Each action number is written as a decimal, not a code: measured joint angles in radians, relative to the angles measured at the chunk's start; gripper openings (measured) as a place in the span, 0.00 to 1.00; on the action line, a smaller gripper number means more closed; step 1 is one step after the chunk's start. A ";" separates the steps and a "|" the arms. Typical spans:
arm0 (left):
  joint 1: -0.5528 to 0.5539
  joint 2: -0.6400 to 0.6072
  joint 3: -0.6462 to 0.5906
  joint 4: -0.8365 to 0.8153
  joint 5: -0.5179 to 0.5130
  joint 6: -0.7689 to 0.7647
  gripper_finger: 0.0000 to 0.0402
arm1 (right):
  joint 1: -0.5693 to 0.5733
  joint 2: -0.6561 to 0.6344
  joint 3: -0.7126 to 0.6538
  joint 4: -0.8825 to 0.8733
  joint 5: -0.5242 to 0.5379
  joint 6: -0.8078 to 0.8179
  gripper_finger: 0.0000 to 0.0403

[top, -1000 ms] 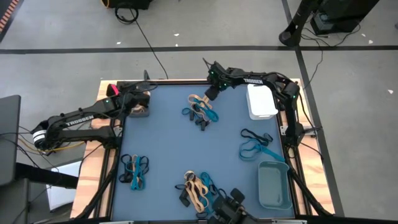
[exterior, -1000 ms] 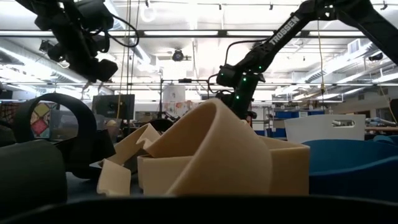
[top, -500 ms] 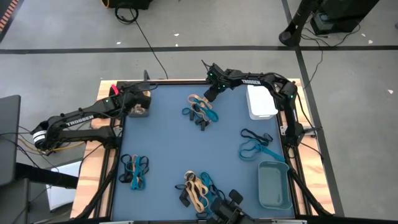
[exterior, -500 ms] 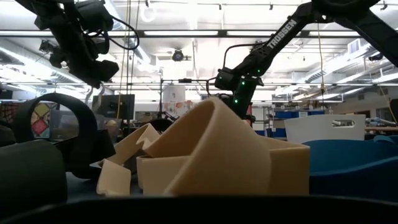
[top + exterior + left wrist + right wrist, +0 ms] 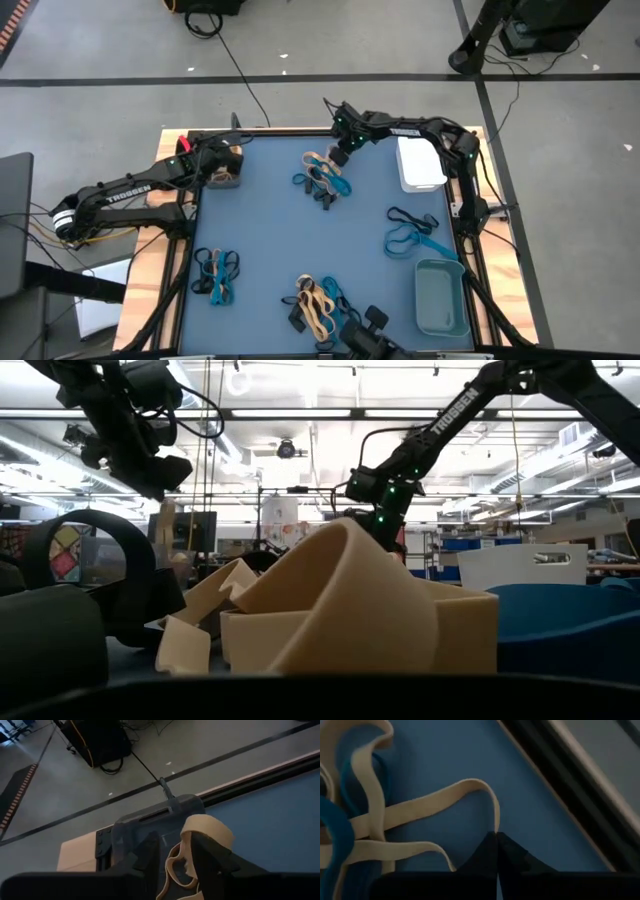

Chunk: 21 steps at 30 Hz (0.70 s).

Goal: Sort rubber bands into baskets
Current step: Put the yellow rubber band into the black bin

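Observation:
My right gripper point(image 5: 339, 156) is shut at the far edge of a pile of tan, blue and black rubber bands point(image 5: 320, 175) on the blue mat. It is down on a tan band point(image 5: 427, 805). My left gripper point(image 5: 226, 166) is open over the dark basket point(image 5: 222, 178) at the far left. Tan bands point(image 5: 200, 827) show between and beyond its fingers, in the basket point(image 5: 135, 827). The white basket point(image 5: 420, 163) stands at the far right and the grey-teal basket point(image 5: 441, 297) at the near right. My right gripper pinches the tan band's outer loop point(image 5: 495, 826) between its two shut fingertips. The fingers slant down from the far side. The rest of the band lies slack on the mat among the others. My left gripper: I cannot tell whether its fingers point(image 5: 206, 854) touch the tan bands.
More piles of bands lie at the right point(image 5: 412, 232), near left point(image 5: 216, 272) and near middle point(image 5: 318, 303), the last filling the low view point(image 5: 340, 600). The mat's middle is bare. A black camera mount point(image 5: 365, 335) sits at the near edge.

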 joint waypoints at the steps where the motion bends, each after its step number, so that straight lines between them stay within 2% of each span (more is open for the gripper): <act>1: 0.000 0.000 0.000 0.000 -0.011 -0.003 0.29 | 0.003 -0.010 0.000 0.002 0.006 -0.003 0.01; 7: 0.000 0.000 0.000 0.001 -0.047 -0.026 0.29 | 0.057 -0.105 0.000 0.016 0.082 -0.044 0.01; 11: 0.000 0.000 0.000 0.038 -0.018 -0.016 0.29 | 0.114 -0.187 0.000 0.039 0.102 -0.095 0.01; 13: 0.000 0.000 0.000 0.097 0.075 0.039 0.29 | 0.151 -0.224 0.000 0.062 0.102 -0.123 0.01; 17: -0.006 0.035 0.000 0.254 0.364 0.171 0.29 | 0.224 -0.271 0.000 0.136 0.102 -0.149 0.01; 19: -0.017 0.066 0.000 0.336 0.446 0.221 0.29 | 0.255 -0.281 0.000 0.165 0.102 -0.149 0.01; 21: -0.034 0.106 0.000 0.413 0.473 0.247 0.29 | 0.283 -0.290 0.000 0.188 0.102 -0.156 0.01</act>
